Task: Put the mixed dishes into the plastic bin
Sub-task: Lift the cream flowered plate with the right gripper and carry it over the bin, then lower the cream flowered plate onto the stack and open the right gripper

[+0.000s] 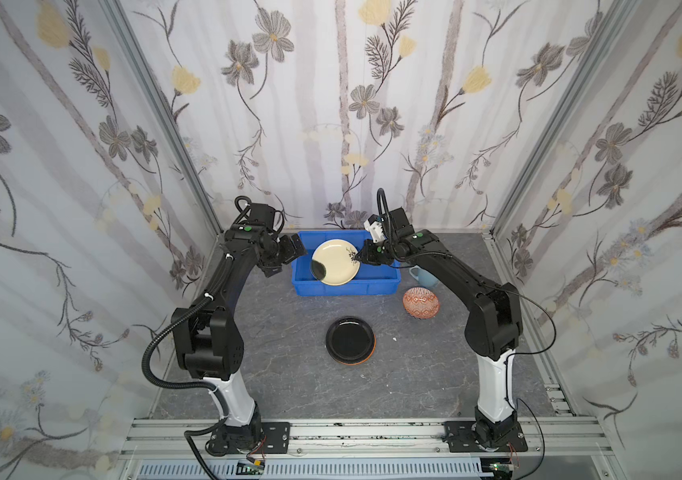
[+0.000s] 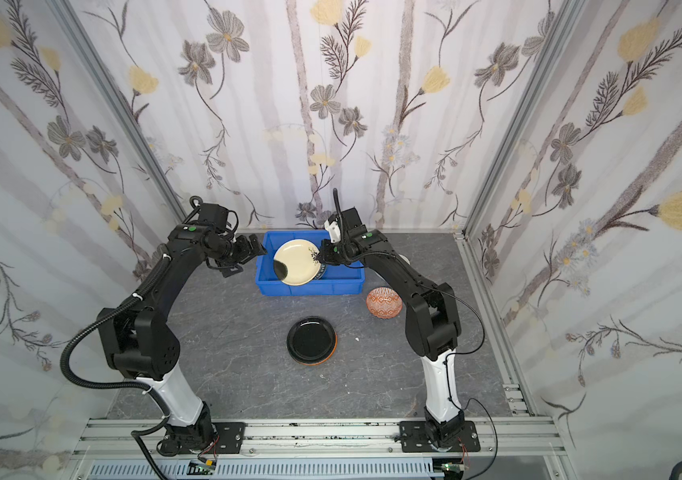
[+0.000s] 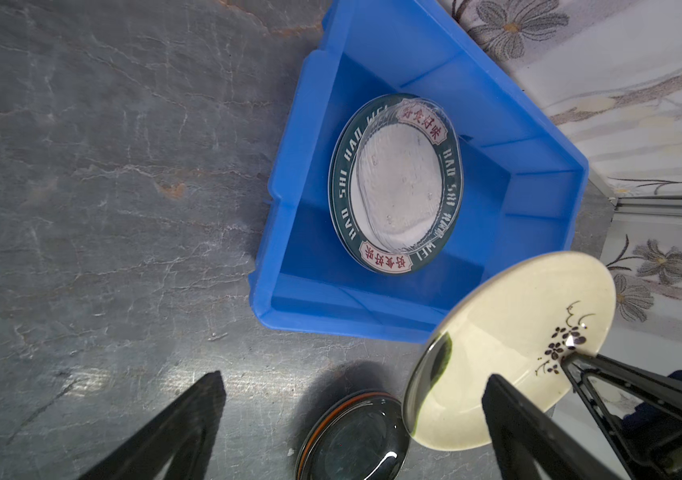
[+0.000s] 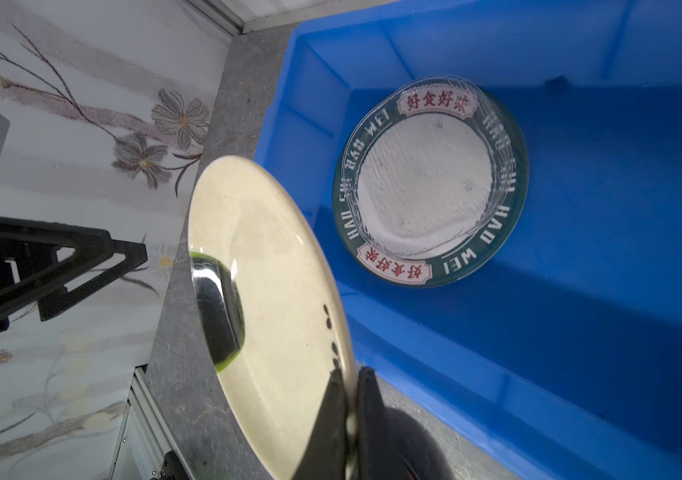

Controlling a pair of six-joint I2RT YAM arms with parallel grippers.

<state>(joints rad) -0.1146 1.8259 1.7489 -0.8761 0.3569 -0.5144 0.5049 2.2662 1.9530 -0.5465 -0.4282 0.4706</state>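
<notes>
My right gripper point(image 4: 349, 374) is shut on the rim of the cream plate point(image 1: 335, 262) with the black sprig and holds it tilted above the blue plastic bin point(image 1: 347, 287). On the bin's floor lies a teal-rimmed plate point(image 3: 343, 183) with a clear glass plate point(image 3: 401, 178) on top. My left gripper point(image 1: 289, 253) stands open beside the bin's left end, holding nothing. A dark glossy plate with an orange edge point(image 1: 349, 340) rests on the table in front of the bin. The orange-patterned bowl point(image 1: 421, 302) and pale blue mug point(image 1: 422, 276) sit right of the bin.
The grey stone-look table point(image 1: 281, 374) is boxed in by flower-patterned walls on three sides, with the bin close to the back wall. The right arm point(image 1: 455, 274) reaches over the mug. A rail with both arm bases runs along the front edge.
</notes>
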